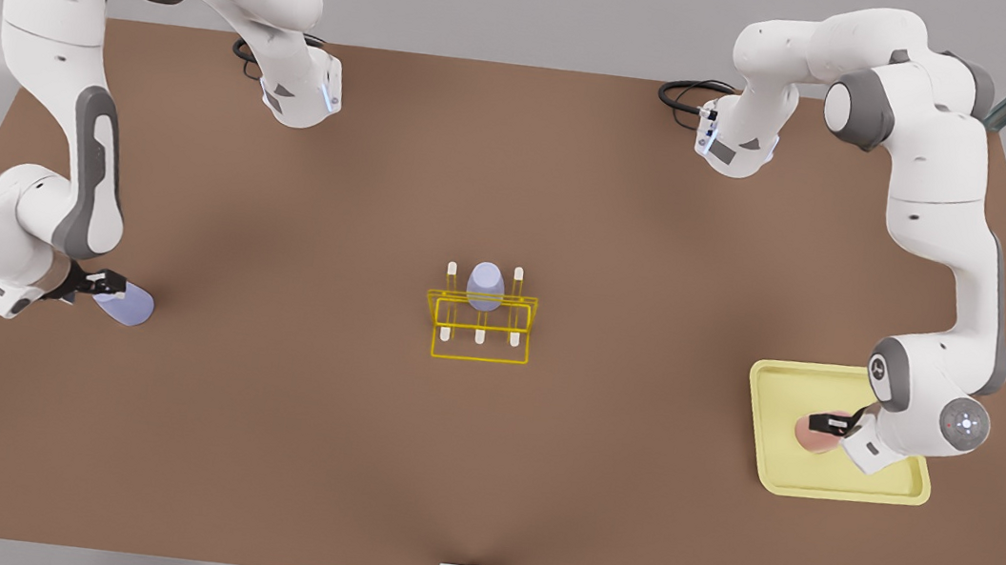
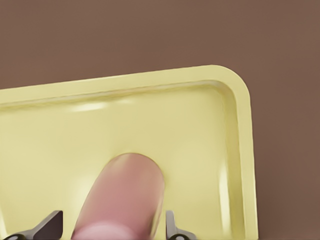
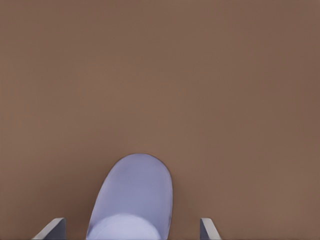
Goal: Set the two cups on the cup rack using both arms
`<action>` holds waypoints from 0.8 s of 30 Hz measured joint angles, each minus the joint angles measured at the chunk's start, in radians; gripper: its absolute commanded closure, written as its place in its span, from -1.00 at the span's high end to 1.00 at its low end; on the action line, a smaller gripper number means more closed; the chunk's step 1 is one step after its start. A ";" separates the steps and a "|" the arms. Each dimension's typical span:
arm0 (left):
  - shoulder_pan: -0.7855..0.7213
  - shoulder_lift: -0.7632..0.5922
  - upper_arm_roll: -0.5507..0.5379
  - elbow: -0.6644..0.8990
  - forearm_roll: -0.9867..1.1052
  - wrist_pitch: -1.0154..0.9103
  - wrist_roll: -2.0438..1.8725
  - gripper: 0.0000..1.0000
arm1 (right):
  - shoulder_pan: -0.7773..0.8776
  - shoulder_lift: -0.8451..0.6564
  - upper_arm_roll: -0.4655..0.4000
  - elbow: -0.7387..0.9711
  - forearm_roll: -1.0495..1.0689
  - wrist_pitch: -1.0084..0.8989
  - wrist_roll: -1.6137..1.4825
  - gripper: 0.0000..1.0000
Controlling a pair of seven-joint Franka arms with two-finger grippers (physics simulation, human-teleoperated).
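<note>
My left gripper (image 1: 834,423): low over the pale-yellow square tray (image 1: 842,488), at the front view's right; my fingers (image 2: 47,226) stand apart on either side of the small pink tapered handleless cup (image 2: 120,197), with a gap showing between each tip and the cup wall.
Pink cup: on the tray floor, near the middle of the tray; seen in the front view as (image 1: 815,434).
My right gripper (image 1: 102,283): at the front view's left, low over the brown table (image 1: 480,472); my fingers (image 3: 50,230) are spread wide, the lavender-blue tapered cup (image 3: 131,200) between them and touching neither.
Lavender-blue cup by my right gripper: on bare table at (image 1: 126,305), well apart from the rack.
Bright-yellow wire-frame cup rack (image 1: 480,326): mid-table, between my two arms, well apart from both grippers, its white-tipped pegs slanting outward to the front and back.
Second lavender-blue cup (image 1: 485,286): sits upturned on the rack's far middle peg.
</note>
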 measured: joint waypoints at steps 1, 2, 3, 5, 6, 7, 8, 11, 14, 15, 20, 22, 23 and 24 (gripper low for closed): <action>0.000 0.002 0.000 -0.001 0.000 0.003 0.003 1.00 | -0.001 0.004 0.000 -0.007 0.002 0.008 0.000 1.00; 0.000 0.005 0.000 -0.002 0.000 0.005 0.005 1.00 | -0.002 0.009 0.000 -0.012 0.003 0.015 0.000 1.00; 0.000 0.011 0.000 -0.003 0.000 0.007 0.007 1.00 | -0.006 0.015 0.000 -0.017 0.004 0.021 0.001 1.00; 0.000 0.019 0.001 -0.003 0.000 0.010 0.012 1.00 | -0.012 0.029 0.000 -0.024 0.006 0.031 0.003 1.00; 0.000 0.021 0.001 -0.003 0.000 0.012 0.014 1.00 | -0.014 0.034 0.000 -0.027 0.007 0.035 0.004 1.00; 0.000 0.021 0.001 -0.003 0.000 0.013 0.015 1.00 | -0.015 0.039 0.000 -0.029 0.007 0.038 0.006 1.00; 0.000 0.022 0.001 -0.003 -0.001 0.014 0.017 1.00 | -0.015 0.042 0.000 -0.030 0.008 0.041 0.007 1.00; 0.000 0.022 0.001 -0.012 -0.002 0.015 0.021 1.00 | -0.015 0.051 0.000 -0.033 0.008 0.047 0.010 1.00; 0.000 0.022 0.001 -0.016 -0.003 0.015 0.023 1.00 | -0.015 0.063 0.000 -0.035 0.009 0.052 0.013 1.00; 0.000 0.022 0.001 -0.016 -0.003 0.016 0.024 1.00 | -0.016 0.065 0.000 -0.037 0.008 0.054 0.014 1.00; 0.000 0.029 0.001 -0.017 -0.003 0.016 0.026 1.00 | -0.023 0.069 0.000 -0.048 0.008 0.064 0.017 1.00; 0.000 0.030 0.001 -0.017 -0.003 0.017 0.027 1.00 | -0.023 0.068 0.000 -0.055 0.008 0.066 0.019 1.00; -0.001 0.031 0.001 -0.017 -0.003 0.017 0.028 1.00 | -0.022 0.068 0.000 -0.056 0.008 0.067 0.019 1.00; -0.002 0.031 0.001 -0.017 -0.003 0.017 0.028 0.89 | -0.021 0.069 0.000 -0.057 0.008 0.067 0.020 1.00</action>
